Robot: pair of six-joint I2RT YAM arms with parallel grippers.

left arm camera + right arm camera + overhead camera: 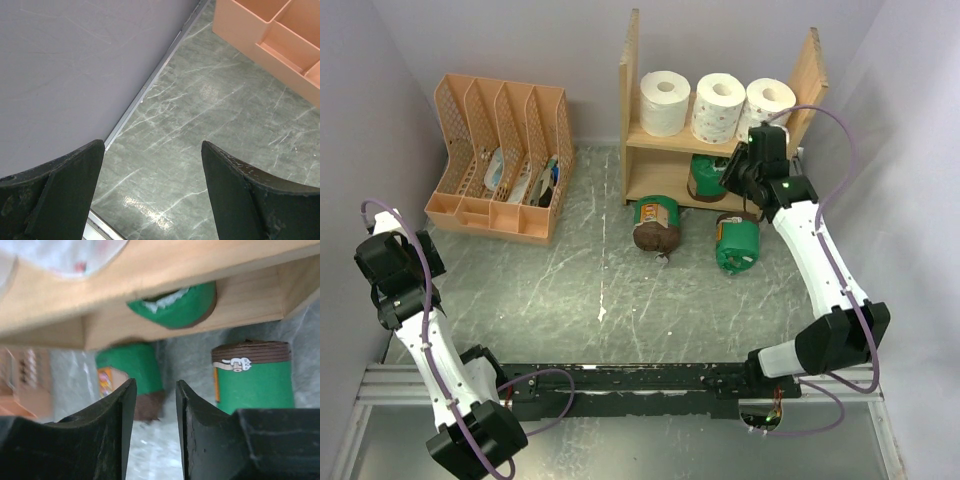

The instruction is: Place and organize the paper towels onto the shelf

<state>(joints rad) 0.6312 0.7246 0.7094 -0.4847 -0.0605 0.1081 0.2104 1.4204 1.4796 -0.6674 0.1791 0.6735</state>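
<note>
Risk of clipping the shelf [630,90] or nudging the green roll [705,178] on its lower board with the right gripper [155,385] so near. Jaws narrow, holding nothing; left gripper [152,145] wide, empty.

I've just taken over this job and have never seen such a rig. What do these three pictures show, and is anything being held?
You are seeing two robot arms, each ending in a two-finger pincer. The wide picture looks down from above and behind them. The other two come from cameras on the wrists.

The left pincer hangs wide open and empty over the grey marbled table, near the orange plastic file organizer. The right pincer, its fingers a narrow gap apart and empty, faces the light wooden shelf.

The three white paper towel rolls stand on the upper board, and one green-wrapped roll is on the lower. A brown-ended green roll and another green roll sit on the table in front.
</note>
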